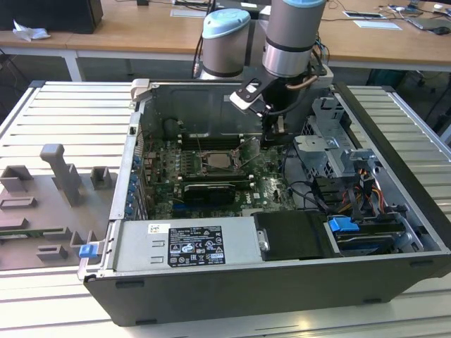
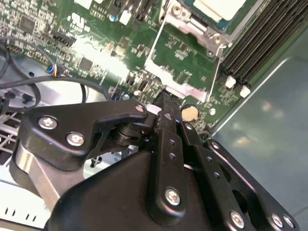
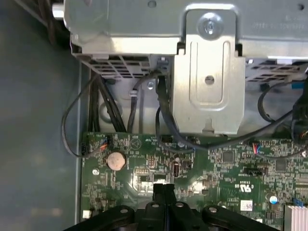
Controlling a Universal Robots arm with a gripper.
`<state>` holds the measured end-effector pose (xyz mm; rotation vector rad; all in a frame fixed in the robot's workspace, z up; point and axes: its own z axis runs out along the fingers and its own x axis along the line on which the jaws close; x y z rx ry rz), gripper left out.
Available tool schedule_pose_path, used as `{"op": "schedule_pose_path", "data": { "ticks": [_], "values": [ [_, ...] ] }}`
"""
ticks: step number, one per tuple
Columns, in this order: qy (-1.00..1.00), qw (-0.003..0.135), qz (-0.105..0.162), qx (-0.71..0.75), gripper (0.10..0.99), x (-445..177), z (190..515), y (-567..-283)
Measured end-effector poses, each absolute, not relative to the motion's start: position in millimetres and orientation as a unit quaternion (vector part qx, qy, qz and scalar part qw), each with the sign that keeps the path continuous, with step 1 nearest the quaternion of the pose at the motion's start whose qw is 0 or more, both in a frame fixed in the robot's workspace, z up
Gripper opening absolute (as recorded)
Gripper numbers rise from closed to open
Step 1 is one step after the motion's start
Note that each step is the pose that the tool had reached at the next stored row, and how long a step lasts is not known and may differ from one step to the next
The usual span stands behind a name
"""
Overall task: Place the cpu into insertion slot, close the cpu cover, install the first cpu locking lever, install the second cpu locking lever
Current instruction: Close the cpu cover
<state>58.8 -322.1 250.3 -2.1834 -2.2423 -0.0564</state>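
Open computer case (image 1: 232, 303), arm (image 1: 292, 35) reaching down over green motherboard (image 1: 165, 176). Gripper (image 2: 162, 102) low over board at 2 o'clock of insertion slot (image 1: 206, 162) in exterior view, fingers pressed together, nothing between them. In second wrist view, cpu cover (image 2: 185, 18) apparently open beside cpu (image 2: 219, 6), chip seated in slot. Thin wire lever (image 2: 155, 41) beside cover, latched or not unclear. Probably lever stage in hand, calling for fine tip placement against slim wire

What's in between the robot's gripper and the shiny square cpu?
In the second wrist view, a stretch of green circuit board dotted with tiny parts lies between the gripper and the cpu, with a thin metal rod along its edge.
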Motion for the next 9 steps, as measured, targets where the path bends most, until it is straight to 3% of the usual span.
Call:
{"op": "schedule_pose_path", "data": {
  "ticks": [9],
  "values": [
    [-0.716,0.006,-0.018,-0.698,0.106,50.5,250.2,-322.1]
  ]
}}
